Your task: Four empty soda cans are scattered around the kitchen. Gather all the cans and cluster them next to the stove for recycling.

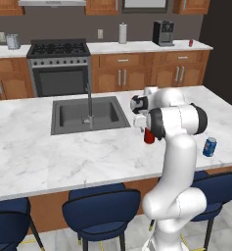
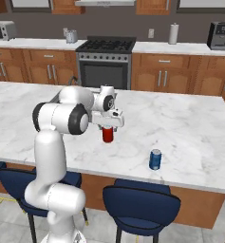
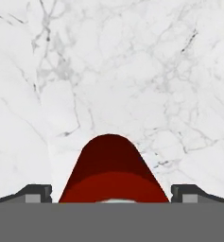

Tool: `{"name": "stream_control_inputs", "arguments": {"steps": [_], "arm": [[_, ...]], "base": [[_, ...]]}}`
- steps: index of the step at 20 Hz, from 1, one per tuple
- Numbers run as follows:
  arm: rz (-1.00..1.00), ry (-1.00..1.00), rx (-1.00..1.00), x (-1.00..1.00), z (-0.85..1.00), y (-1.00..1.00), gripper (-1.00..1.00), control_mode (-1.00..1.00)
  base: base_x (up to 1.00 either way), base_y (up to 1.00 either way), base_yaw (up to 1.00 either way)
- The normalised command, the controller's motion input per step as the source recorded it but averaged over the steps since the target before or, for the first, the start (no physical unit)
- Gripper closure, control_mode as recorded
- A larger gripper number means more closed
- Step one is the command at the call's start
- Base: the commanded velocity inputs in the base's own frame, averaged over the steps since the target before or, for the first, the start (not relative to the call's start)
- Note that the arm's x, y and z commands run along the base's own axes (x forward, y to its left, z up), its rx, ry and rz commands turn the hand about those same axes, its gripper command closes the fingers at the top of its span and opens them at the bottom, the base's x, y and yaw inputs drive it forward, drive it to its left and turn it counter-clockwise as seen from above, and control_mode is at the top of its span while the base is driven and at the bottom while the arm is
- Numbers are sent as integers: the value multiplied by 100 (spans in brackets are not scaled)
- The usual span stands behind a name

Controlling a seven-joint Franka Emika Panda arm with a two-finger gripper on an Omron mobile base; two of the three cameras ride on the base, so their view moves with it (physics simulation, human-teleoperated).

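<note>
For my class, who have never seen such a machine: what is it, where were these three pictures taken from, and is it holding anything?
It is a white robot arm in a simulated kitchen. Two cameras sit behind it, left and right; the third looks down from its hand. Its end effector is open, straddling a red can standing on the marble island, not yet gripped. A blue can stands near the island's front edge. Another red can sits on the back counter, right of the stove.

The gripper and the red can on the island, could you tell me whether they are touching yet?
Apart. In the hand view the gripper is open, the red can sits between its fingertips, and white marble shows on each side of the can.
</note>
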Motion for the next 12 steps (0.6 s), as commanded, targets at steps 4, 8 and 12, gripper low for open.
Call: {"name": "stream_control_inputs", "arguments": {"steps": [4,8,12], "arm": [[0,1,0,3,-40,-1,-100,-100],[0,2,0,0,-43,0,100,-100],[0,0,0,0,-5,0,100,-100]], "base": [[0,0,0],[0,0,0],[0,0,0]]}}
